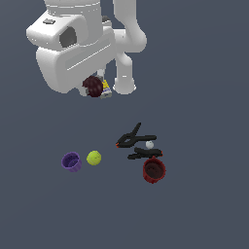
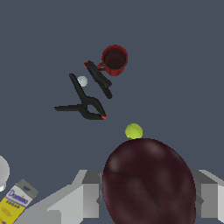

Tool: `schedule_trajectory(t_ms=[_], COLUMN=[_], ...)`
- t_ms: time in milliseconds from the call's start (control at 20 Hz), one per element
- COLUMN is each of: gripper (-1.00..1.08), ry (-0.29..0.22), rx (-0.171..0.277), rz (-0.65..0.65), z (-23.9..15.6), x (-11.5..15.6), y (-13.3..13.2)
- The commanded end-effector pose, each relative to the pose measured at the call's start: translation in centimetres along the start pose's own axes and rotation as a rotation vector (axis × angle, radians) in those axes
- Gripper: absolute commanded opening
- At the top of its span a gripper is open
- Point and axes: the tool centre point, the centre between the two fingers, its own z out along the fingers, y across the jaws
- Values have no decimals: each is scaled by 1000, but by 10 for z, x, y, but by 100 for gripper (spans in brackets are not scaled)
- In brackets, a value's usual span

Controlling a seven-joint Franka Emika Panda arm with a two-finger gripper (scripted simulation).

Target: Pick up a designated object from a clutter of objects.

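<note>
The designated object, a dark maroon plum-like ball, hangs high above the floor, and my gripper is shut on it. In the wrist view it fills the space between my two grey fingers. Below lies the clutter of objects: a purple cup, a yellow-green ball, black clamps with red tips, a tiny white ball and a dark red cup.
A yellow bottle or carton shows just behind the held ball in the exterior view. The arm's white base column stands behind the gripper. The dark floor stretches around the clutter.
</note>
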Motion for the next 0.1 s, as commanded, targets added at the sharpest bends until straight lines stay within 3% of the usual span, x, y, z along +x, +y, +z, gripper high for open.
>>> schedule_trajectory(t_ms=[0,50], gripper=[-100,-100], ry=[0,0], rx=[0,0], rz=[0,0], z=[-3,-3], x=[0,0], y=[1,1])
